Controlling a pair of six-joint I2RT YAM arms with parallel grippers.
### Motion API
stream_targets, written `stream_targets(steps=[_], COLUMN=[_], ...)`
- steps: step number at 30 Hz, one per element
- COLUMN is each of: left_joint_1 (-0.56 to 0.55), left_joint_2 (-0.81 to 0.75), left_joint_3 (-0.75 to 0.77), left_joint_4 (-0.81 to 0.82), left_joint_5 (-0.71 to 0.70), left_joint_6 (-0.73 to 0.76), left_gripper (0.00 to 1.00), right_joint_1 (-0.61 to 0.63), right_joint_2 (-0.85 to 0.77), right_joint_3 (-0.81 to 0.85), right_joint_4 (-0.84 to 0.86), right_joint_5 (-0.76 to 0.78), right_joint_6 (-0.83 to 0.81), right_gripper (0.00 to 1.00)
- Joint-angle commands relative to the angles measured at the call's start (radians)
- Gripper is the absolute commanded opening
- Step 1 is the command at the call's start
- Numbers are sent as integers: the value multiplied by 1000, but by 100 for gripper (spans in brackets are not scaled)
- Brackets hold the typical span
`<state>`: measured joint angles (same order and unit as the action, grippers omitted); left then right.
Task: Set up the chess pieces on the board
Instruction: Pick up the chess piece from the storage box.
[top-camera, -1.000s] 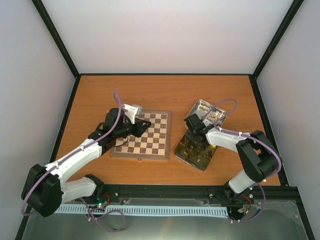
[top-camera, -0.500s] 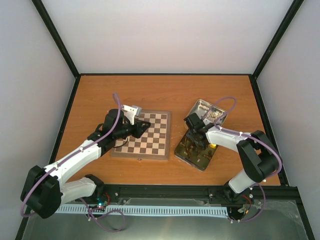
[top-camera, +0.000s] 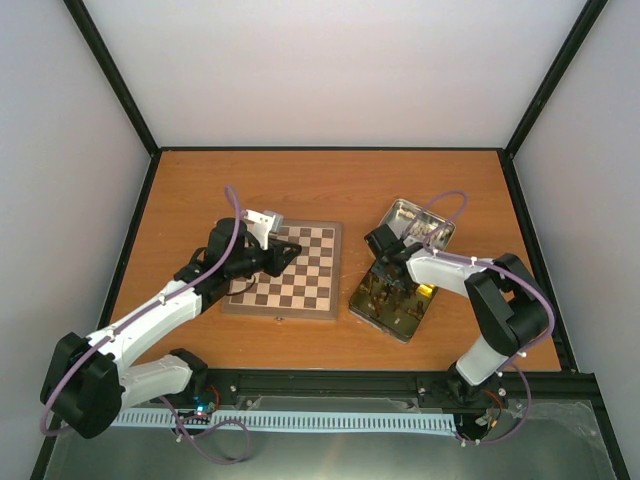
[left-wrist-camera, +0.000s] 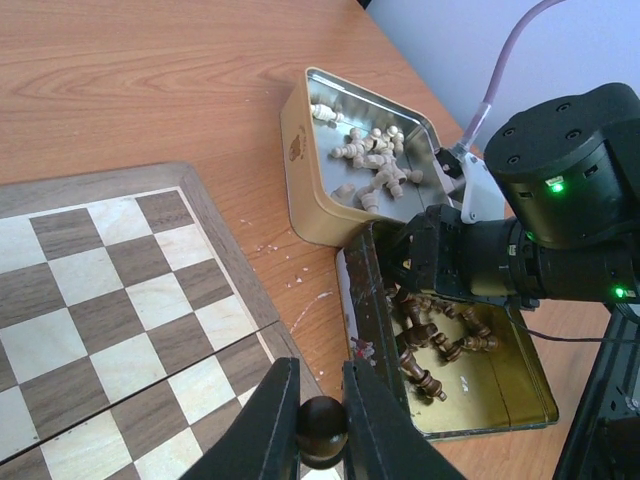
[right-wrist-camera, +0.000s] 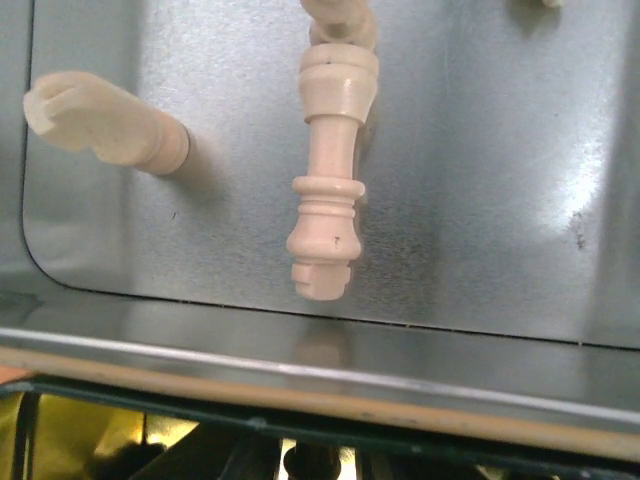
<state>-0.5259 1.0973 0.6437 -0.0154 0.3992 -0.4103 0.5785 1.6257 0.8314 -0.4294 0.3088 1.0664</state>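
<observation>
The board (top-camera: 300, 288) lies left of centre, and its checks fill the lower left of the left wrist view (left-wrist-camera: 90, 300). My left gripper (top-camera: 291, 253) hangs over the board's right edge, shut on a dark brown chess piece (left-wrist-camera: 322, 428) with a round head. My right gripper (top-camera: 389, 284) reaches down into the gold-lined tin (top-camera: 412, 318), where several dark pieces (left-wrist-camera: 430, 345) lie loose. In the right wrist view a dark knob (right-wrist-camera: 318, 463) shows between its fingers at the bottom edge, mostly cut off. Whether they touch it I cannot tell.
A silver tin (top-camera: 433, 222) behind the gold one holds several cream pieces (left-wrist-camera: 370, 160). Two of them lie flat, a turned one (right-wrist-camera: 332, 180) and a slotted one (right-wrist-camera: 100, 125). The two tins touch, just right of the board. Pale walls ring the table.
The left arm has barely moved and still grips its piece. The right wrist shifted slightly back toward the silver tin, its fingers still in the gold tin.
</observation>
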Motion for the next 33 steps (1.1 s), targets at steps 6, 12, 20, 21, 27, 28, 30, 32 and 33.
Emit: stream_targets(steps=[6, 12, 20, 21, 27, 28, 30, 32, 33], left_joint_1=[-11, -14, -182, -212, -364, -374, -383, -384, -385], left_joint_2=[-8, 10, 116, 142, 340, 370, 412, 444, 461], left_joint_3=[7, -1, 44, 50, 145, 167, 196, 218, 231], left_joint_4=[35, 65, 120, 132, 146, 146, 160, 180, 182], left_joint_5=[61, 97, 41, 31, -20, -12, 10, 29, 39], left_joint_6=[15, -3, 28, 37, 114, 120, 117, 110, 111], left_gripper=[4, 4, 4, 4, 4, 3, 2, 2, 2], right_joint_1=[-3, -5, -14, -14, -16, -16, -16, -16, -16], right_joint_2=[-60, -218, -454, -480, -608, -625, -648, -669, -681], right_joint_3=[-75, -121, -186, -194, -254, -264, -273, -280, -284], right_joint_4=[112, 167, 109, 98, 46, 44, 40, 42, 45], right_joint_5=[-35, -44, 11, 17, 27, 20, 0, -27, -43], right_joint_6=[-63, -105, -94, -86, -33, -29, -29, -35, -36], right_gripper=[14, 13, 15, 15, 15, 16, 16, 16, 16])
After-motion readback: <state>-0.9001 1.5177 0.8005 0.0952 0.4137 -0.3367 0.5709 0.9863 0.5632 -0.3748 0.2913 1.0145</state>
